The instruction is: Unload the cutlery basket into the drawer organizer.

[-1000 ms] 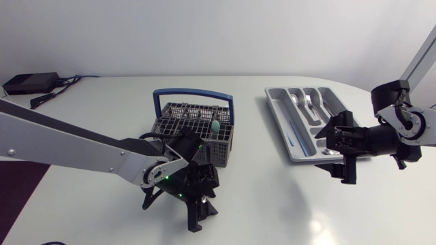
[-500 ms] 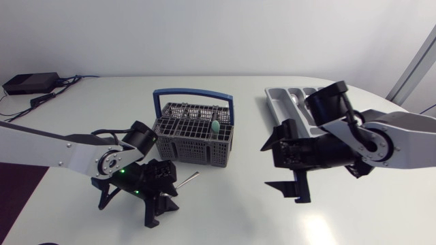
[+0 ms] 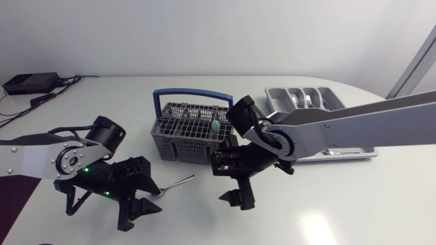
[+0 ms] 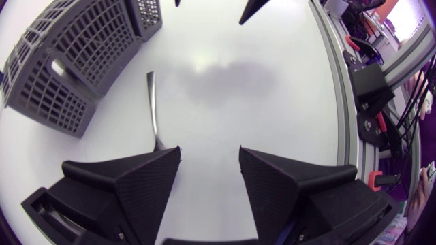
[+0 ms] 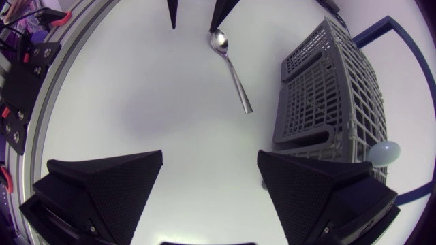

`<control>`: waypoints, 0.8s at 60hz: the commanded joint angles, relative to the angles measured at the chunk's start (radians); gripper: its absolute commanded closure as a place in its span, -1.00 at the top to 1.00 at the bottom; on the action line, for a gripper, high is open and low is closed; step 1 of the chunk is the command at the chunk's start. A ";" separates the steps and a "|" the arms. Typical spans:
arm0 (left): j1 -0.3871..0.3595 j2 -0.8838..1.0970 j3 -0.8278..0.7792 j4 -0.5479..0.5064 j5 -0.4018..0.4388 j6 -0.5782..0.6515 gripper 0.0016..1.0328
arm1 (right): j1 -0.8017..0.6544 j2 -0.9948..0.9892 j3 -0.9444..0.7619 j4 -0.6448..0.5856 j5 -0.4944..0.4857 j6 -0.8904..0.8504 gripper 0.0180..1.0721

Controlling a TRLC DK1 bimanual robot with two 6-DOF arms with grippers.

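- The left tool (image 4: 209, 151) is seen spread wide and empty, low over the table (image 3: 327, 204).
- The right tool (image 5: 210, 155) is likewise opened wide, with nothing held.
- A spoon (image 3: 174, 184) is found lying on the table between the two tools, just beside the basket (image 3: 194, 136), not yet put away.
- At least one pale green piece (image 3: 214, 126) is seen standing in the basket.
- Some cutlery (image 3: 306, 101) is already laid in the organizer (image 3: 274, 96), so the task is judged partly done.
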 commanded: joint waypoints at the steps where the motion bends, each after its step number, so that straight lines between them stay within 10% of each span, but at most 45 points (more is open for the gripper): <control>1: 0.058 -0.005 0.028 -0.005 0.027 0.016 0.59 | 0.026 0.061 0.049 -0.001 0.004 0.051 0.90; 48: 0.316 0.053 0.087 0.104 0.128 -0.064 0.90 | 0.168 0.367 0.378 -0.032 -0.012 0.210 0.84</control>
